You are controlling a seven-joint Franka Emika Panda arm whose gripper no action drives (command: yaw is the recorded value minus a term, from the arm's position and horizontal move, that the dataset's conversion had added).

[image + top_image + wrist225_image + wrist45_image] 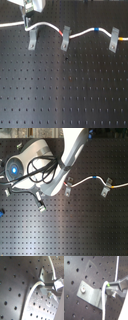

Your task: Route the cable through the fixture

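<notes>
The white cable point(80, 34) comes in from the first exterior view's left, rises into my gripper point(26, 22), then sags across two clips to the right. The fixture point(32, 39), a bare grey clip, stands just below and slightly right of the gripper. The gripper is shut on the cable above it. In the first wrist view the cable point(103, 301) hangs beside the fixture's upright strip point(89, 293), close to the fingers point(117, 286). The second wrist view shows the cable point(31, 296) curving toward the fingers point(55, 285), with the fixture point(42, 274) beyond. I cannot tell whether the cable touches the fixture.
A clip point(65, 41) at the cable's red band and a clip point(114, 43) near its yellow band hold the cable further right. A blue band point(95, 30) lies between them. The black perforated board point(65, 90) stretches forward. The arm's body point(60, 168) hides the fixture in the second exterior view.
</notes>
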